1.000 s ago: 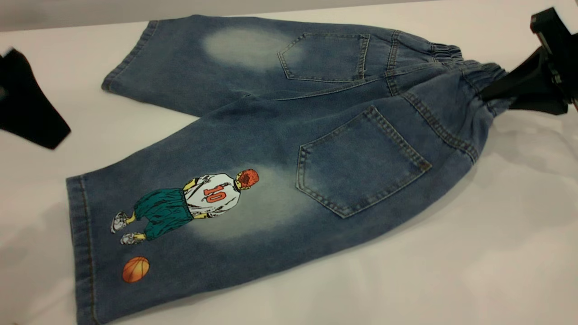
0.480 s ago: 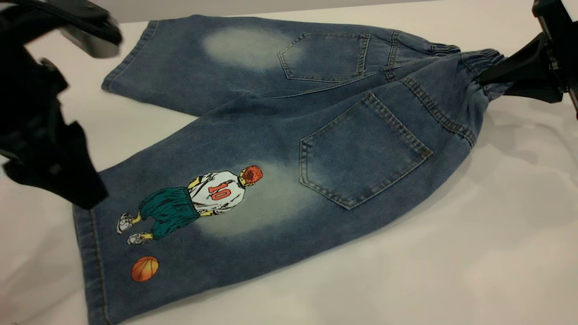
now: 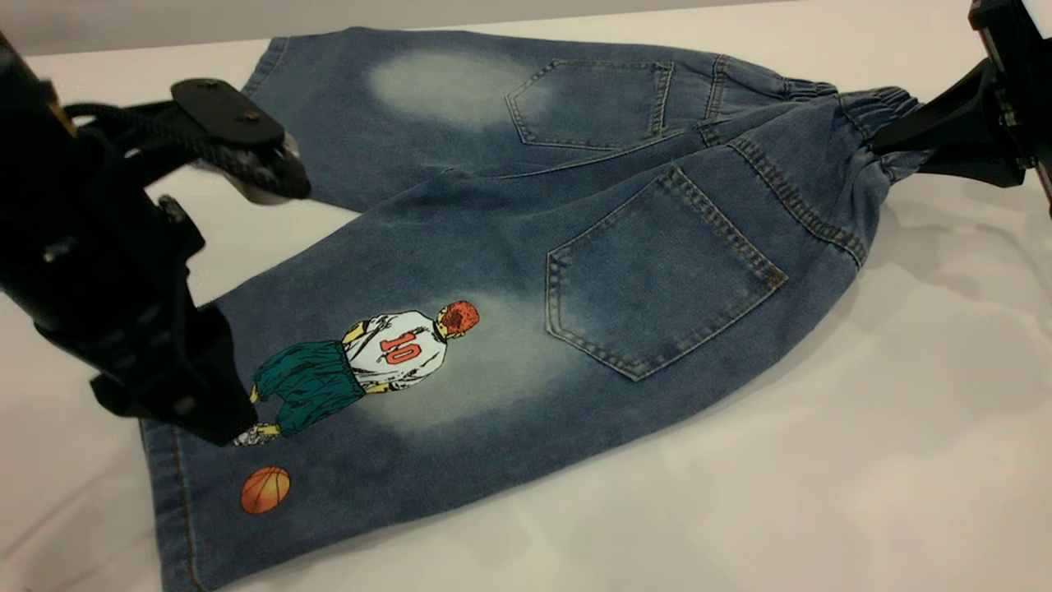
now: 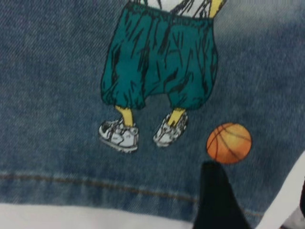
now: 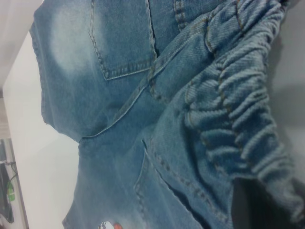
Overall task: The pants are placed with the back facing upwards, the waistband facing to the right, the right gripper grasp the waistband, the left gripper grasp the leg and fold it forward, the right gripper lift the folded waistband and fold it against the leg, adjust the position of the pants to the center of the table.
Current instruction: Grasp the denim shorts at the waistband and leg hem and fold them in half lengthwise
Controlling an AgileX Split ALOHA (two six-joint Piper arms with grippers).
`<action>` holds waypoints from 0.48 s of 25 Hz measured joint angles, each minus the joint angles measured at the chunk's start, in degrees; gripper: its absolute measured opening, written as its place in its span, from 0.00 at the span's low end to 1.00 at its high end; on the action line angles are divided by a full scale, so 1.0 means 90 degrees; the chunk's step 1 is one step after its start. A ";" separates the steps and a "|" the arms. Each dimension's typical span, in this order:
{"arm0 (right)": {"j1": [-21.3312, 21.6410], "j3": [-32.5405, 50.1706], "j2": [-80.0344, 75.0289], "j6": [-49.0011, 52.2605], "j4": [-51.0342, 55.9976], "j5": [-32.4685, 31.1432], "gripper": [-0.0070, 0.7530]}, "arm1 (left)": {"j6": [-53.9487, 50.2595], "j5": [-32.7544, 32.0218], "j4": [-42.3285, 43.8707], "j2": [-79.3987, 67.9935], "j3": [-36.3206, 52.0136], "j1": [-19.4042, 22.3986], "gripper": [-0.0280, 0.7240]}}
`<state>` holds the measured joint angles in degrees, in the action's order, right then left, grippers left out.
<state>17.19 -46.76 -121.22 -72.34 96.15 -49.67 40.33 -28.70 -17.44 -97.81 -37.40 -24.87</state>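
The pants (image 3: 526, 238) lie back up on the table (image 3: 781, 493), two patch pockets showing. Their waistband (image 3: 883, 111) points right and is raised a little off the surface. My right gripper (image 3: 888, 152) is shut on the waistband (image 5: 248, 109), and the ruched denim bunches over its dark finger (image 5: 255, 207). The leg (image 3: 386, 362) with the number 10 player and orange ball (image 3: 265, 490) lies nearest the camera. My left gripper (image 3: 261, 304) hangs open above the hem of the leg. In the left wrist view, one fingertip (image 4: 214, 191) points at the ball (image 4: 228, 143).
The plain leg (image 3: 370, 115) reaches toward the table's far edge (image 3: 148, 49). The bulky left arm (image 3: 90, 271) covers the near-left part of the table. Bare white surface lies in front of and to the right of the pants.
My left arm has swung in from the left edge and now stands over the printed leg's hem. The right gripper lifted the waistband slightly a second ago and has held still since.
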 joint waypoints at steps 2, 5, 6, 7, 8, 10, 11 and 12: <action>0.0000 0.0000 0.0000 0.0008 -0.0029 0.0000 0.06 | -0.0007 0.0178 -0.0205 -0.0063 0.0038 -0.0061 0.55; 0.0000 0.0000 0.0000 0.0020 -0.0023 0.0000 0.06 | -0.0007 0.0396 -0.0267 -0.0154 0.0038 -0.0114 0.55; 0.0000 0.0000 0.0000 0.0020 -0.0023 0.0000 0.06 | -0.0007 0.0423 -0.0267 -0.0190 0.0038 -0.0119 0.55; 0.0000 0.0000 0.0000 0.0020 -0.0017 0.0000 0.06 | -0.0007 0.0435 -0.0273 -0.0257 0.0038 -0.0119 0.55; 0.0000 0.0000 0.0000 0.0020 -0.0017 0.0000 0.06 | -0.0007 0.0454 -0.0273 -0.0338 0.0038 -0.0119 0.55; 0.0000 0.0000 0.0000 0.0020 -0.0017 0.0000 0.06 | -0.0007 0.0504 -0.0273 -0.0518 0.0038 -0.0119 0.55; 0.0000 0.0000 0.0000 0.0020 -0.0017 0.0000 0.06 | -0.0007 0.0588 -0.0267 -0.0625 0.0038 -0.0119 0.55; 0.0000 0.0000 0.0000 0.0020 -0.0017 0.0000 0.06 | -0.0007 0.0674 -0.0267 -0.0739 0.0038 -0.0119 0.55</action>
<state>17.19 -46.76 -121.22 -72.16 96.01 -49.67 40.27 -22.64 -19.84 -104.46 -37.06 -25.94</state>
